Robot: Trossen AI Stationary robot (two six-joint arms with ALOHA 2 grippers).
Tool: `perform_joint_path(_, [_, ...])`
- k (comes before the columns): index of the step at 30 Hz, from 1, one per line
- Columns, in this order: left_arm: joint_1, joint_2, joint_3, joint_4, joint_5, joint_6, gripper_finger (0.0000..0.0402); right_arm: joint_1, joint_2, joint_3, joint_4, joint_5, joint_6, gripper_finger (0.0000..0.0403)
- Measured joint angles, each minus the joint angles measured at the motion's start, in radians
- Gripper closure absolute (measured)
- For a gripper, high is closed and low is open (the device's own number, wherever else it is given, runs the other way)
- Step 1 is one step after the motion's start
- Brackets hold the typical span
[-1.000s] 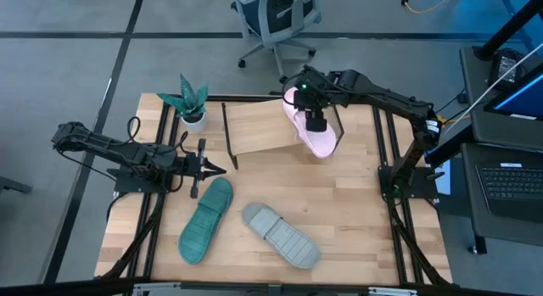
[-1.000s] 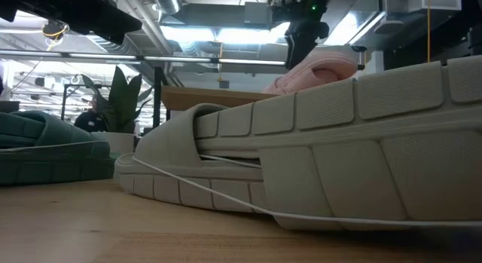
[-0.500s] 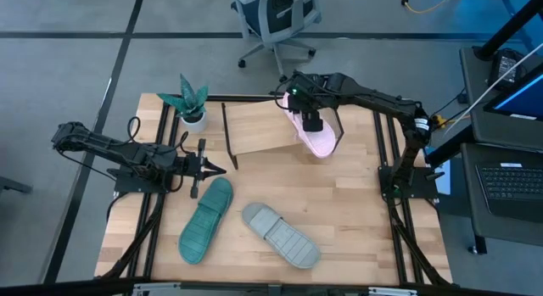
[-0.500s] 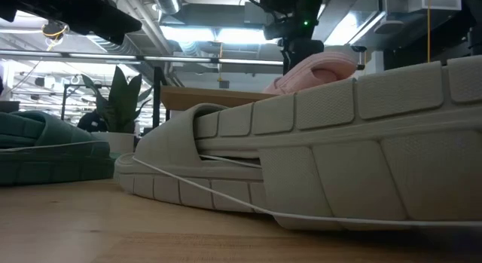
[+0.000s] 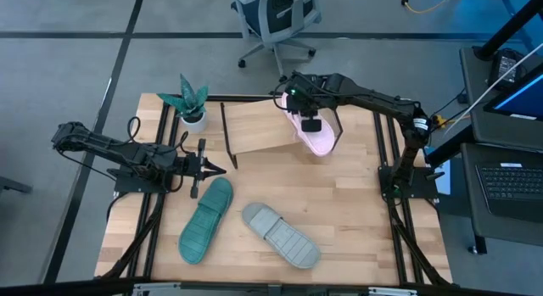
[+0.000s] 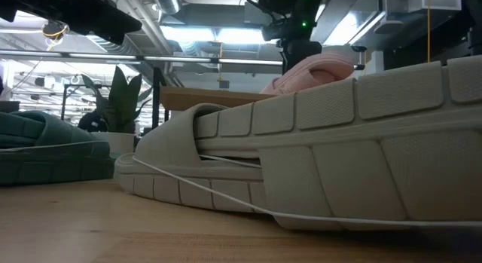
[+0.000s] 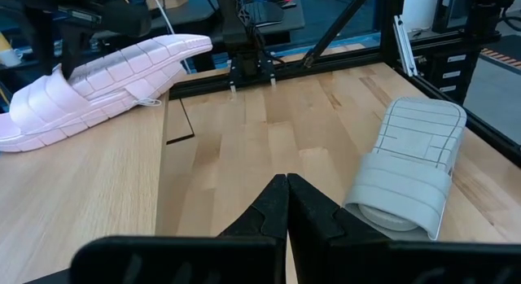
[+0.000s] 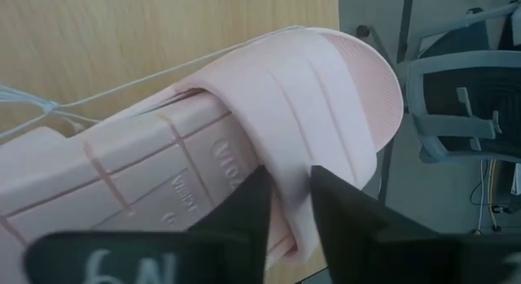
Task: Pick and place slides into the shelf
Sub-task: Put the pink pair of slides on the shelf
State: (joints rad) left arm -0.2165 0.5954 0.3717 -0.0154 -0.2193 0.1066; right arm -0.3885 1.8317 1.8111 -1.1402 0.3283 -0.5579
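The pale pink slide [image 5: 322,142] lies slanted on the right end of the shelf [image 5: 254,126], a light board on a black wire frame at the table's far side. My right gripper [image 5: 310,124] comes down on it from above and is shut on it. The teal slide [image 5: 205,220] and the grey slide [image 5: 282,235] lie flat on the tabletop near the front edge. My left gripper [image 5: 219,169] hovers shut at the table's left, just beyond the teal slide's far end, holding nothing. My right gripper pinches the side edge of the pink slide's wide strap [image 8: 289,166] between its two fingers, one finger [image 8: 244,207] toward the footbed and one outside the strap. The fingers slant down from above. The slide rests tilted on the shelf board.
A small potted plant [image 5: 192,101] stands at the shelf's left end. An office chair [image 5: 276,20] is beyond the far edge and a laptop [image 5: 509,181] is off the right side. Bare wood [image 5: 356,194] lies between the shelf and the two slides.
My right gripper has sunk a little onto the pink slide and shifted slightly toward the table's left. Its fingers have drawn together on the strap. The slide stays on the shelf.
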Motion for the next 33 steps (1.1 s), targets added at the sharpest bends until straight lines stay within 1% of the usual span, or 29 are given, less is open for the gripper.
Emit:
perform_joint_path(4, [0.000,0.000,0.000,0.000,0.000,0.000,0.0401,0.001,0.000,0.000,0.000,0.000,0.000,0.0368])
perform_joint_path(7, [0.000,0.000,0.000,0.000,0.000,0.000,0.0401,0.000,0.000,0.000,0.000,0.001,0.000,0.0391])
perform_joint_path(12, [0.000,0.000,0.000,0.000,0.000,-0.001,0.0401,0.000,0.000,0.000,0.000,0.006,0.005,0.0385])
perform_joint_path(16, [0.000,0.000,0.000,0.000,0.000,-0.001,0.0401,0.001,0.000,0.000,0.000,0.039,0.006,0.0395])
perform_joint_path(23, [0.000,0.000,0.000,0.000,0.000,-0.001,0.0401,0.000,0.000,0.000,-0.001,0.046,0.027,0.0396])
perform_joint_path(33, [0.000,0.000,0.000,0.000,0.000,-0.001,0.0401,0.000,0.000,0.055,-0.017,0.048,0.060,0.0397])
